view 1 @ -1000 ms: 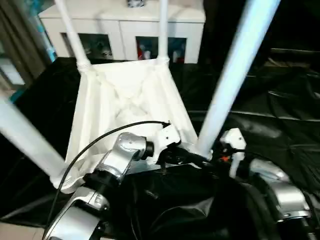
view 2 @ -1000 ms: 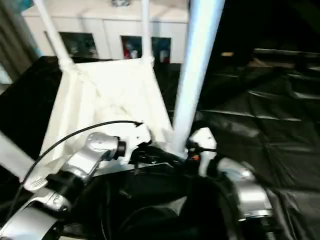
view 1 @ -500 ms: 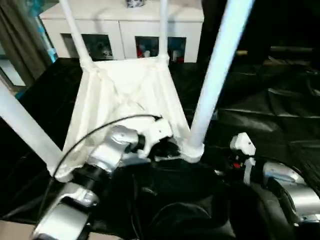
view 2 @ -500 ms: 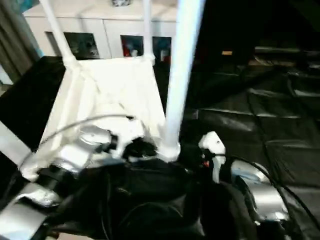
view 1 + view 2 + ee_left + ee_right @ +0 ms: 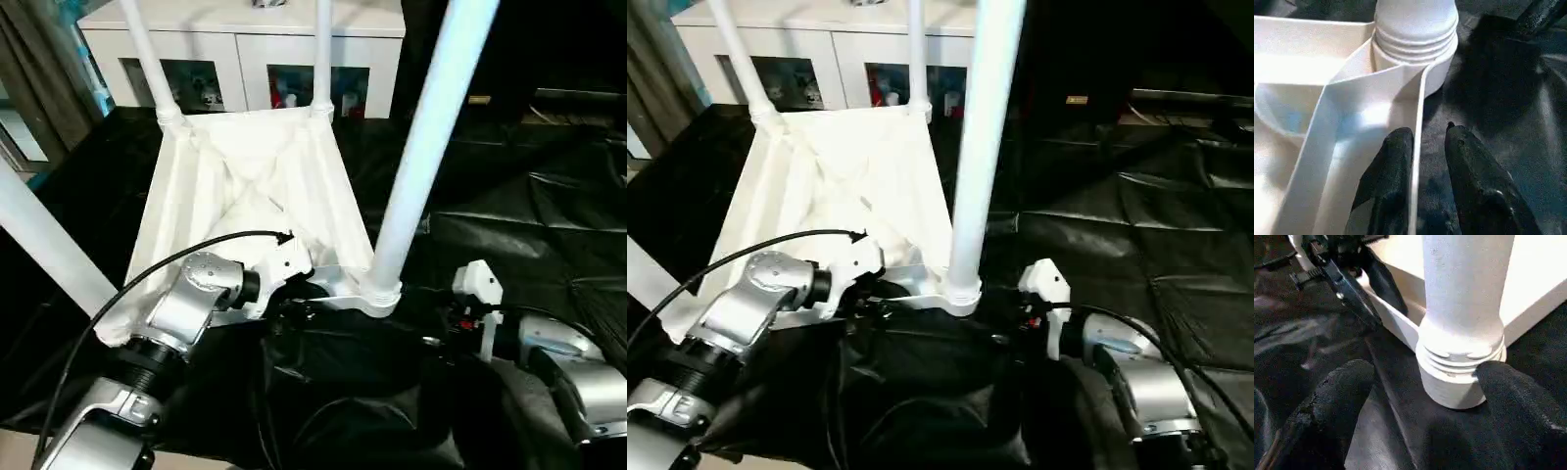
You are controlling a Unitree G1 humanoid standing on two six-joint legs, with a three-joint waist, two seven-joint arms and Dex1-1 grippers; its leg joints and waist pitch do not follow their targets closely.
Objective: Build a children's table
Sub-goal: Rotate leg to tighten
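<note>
Left wrist view: we see the left gripper with its two black fingers a little apart, straddling the thin rim wall of the children's table; one finger lies inside the rim, the other outside it over the black cover. We cannot tell whether the pads press the wall or merely flank it. Just beyond the fingertips along the rim stands the ribbed corner socket.

In the right wrist view, the right gripper is spread wide, its fingers on either side of the near table leg at the socket collar; one finger seems to touch the collar, the other stands apart. Nothing is grasped.

From the head views, we find the children's table lying upside down on the black-covered work table, ribbed underside up, its legs rising from the corners. Both grippers sit at the table's nearest corner. Beyond the children's table stands a white cabinet, whose glass-fronted compartments hold small, indistinct objects.
</note>
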